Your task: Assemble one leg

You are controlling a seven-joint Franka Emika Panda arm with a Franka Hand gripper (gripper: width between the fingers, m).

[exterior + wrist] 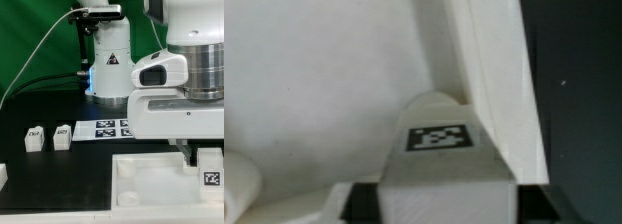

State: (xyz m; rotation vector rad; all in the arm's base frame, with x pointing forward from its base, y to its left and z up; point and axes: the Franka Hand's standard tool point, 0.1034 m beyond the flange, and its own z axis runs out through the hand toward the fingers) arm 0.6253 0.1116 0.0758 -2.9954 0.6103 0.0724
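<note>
Gripper [207,160] pinching the leg [439,140] over the white panel [150,180].
Both views show that grip; exterior view's lower left: two spare legs [48,137] beside the marker board [105,128].

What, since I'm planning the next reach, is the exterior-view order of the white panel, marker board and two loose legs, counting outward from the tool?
From the tool:
1. white panel, directly beneath it.
2. marker board, mid-table.
3. inner loose leg, toward the exterior view's left.
4. outer loose leg, farthest left.
</note>
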